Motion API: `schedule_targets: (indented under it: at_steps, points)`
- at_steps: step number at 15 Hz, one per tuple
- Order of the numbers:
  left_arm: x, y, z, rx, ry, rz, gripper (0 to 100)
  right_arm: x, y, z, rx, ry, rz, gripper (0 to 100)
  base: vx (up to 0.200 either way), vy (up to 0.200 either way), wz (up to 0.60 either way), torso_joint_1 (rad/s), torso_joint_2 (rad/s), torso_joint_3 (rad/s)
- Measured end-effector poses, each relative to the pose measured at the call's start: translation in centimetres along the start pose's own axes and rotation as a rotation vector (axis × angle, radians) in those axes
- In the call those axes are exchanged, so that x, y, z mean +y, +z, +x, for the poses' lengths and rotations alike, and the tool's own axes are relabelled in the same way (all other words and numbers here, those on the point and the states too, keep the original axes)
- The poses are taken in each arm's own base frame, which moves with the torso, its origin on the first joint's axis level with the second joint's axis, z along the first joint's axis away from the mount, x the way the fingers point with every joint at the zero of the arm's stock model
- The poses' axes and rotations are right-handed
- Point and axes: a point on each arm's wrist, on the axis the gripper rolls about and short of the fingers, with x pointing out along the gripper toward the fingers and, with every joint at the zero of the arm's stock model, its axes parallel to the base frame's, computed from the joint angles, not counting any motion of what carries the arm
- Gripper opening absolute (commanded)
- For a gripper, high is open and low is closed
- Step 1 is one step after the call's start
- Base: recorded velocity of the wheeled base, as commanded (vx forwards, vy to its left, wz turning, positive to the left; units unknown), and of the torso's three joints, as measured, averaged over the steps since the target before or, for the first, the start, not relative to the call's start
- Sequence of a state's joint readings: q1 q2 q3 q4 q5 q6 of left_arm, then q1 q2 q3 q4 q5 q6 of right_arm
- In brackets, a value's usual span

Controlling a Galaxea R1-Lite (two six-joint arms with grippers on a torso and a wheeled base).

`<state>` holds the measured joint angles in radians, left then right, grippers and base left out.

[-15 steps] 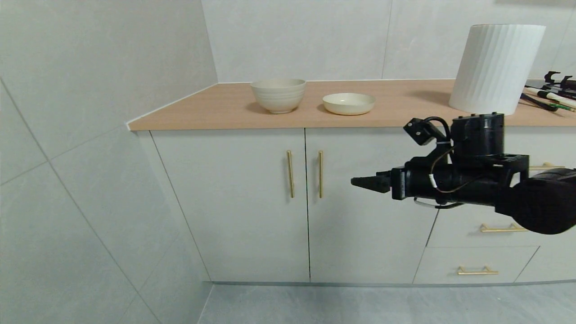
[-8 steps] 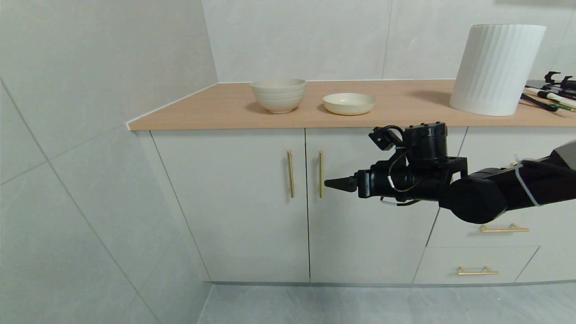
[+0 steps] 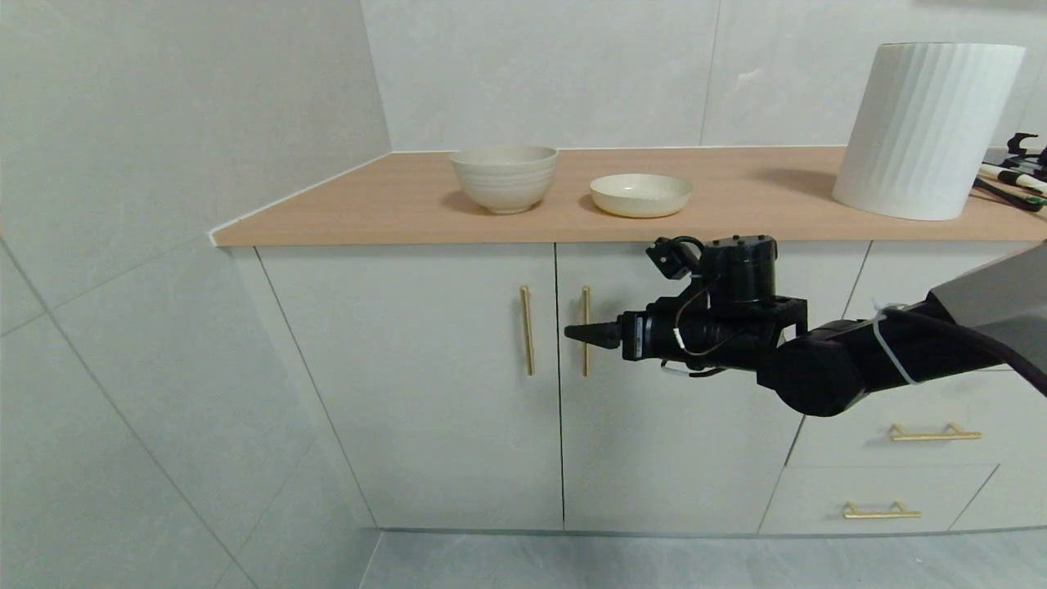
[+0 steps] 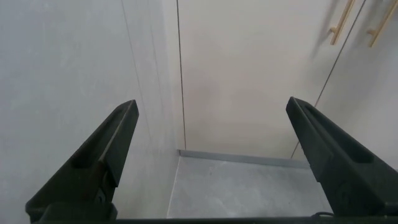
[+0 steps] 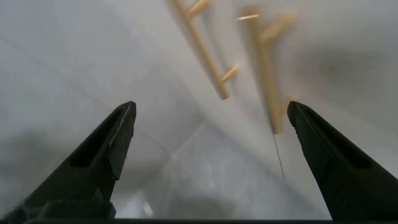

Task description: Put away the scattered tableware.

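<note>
A deep beige bowl [image 3: 502, 177] and a shallow cream dish [image 3: 640, 194] stand side by side on the wooden counter [image 3: 393, 217]. Below them are two closed cabinet doors with gold handles [image 3: 526, 330] [image 3: 586, 330]. My right gripper [image 3: 577, 333] is held level in front of the doors, its tip just at the right-hand handle. In the right wrist view this gripper [image 5: 210, 111] is open, with both gold handles [image 5: 264, 74] close ahead. My left gripper [image 4: 211, 106] is open and holds nothing, facing the cabinet's lower left corner and the floor.
A tall white ribbed cylinder [image 3: 928, 131] stands on the counter's right part, with several utensils [image 3: 1014, 168] beyond it. Drawers with gold pulls [image 3: 934, 432] sit right of the doors. A tiled wall [image 3: 164, 286] closes off the left side.
My right arm has moved left along the cabinet front, bringing the gripper from the right door's middle to the door handles. The head camera has shifted slightly.
</note>
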<state>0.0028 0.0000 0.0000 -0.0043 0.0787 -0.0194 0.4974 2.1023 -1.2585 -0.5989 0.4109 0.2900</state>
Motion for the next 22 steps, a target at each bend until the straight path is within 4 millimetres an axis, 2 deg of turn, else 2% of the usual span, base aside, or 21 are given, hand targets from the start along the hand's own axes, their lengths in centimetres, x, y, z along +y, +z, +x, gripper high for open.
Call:
schedule_targets:
  at_steps: [3, 8, 16, 22]
  points:
    - [0.0, 0.0, 0.0, 0.0, 0.0, 0.0, 100, 0.4, -0.5, 1.2, -0.026, 0.031, 0.024, 100, 0.0, 0.0, 0.0, 0.0, 0.0, 0.0]
    - [0.0, 0.0, 0.0, 0.0, 0.0, 0.0, 100, -0.7, -2.2, 3.2, -0.032, 0.019, 0.025, 100, 0.0, 0.0, 0.0, 0.0, 0.0, 0.0]
    - [0.0, 0.0, 0.0, 0.0, 0.0, 0.0, 100, -1.5, -2.4, 4.5, -0.095, 0.002, 0.037, 100, 0.0, 0.0, 0.0, 0.0, 0.0, 0.0]
    - [0.0, 0.0, 0.0, 0.0, 0.0, 0.0, 100, -0.7, -2.7, 5.2, -0.114, 0.035, 0.065, 100, 0.0, 0.0, 0.0, 0.0, 0.0, 0.0]
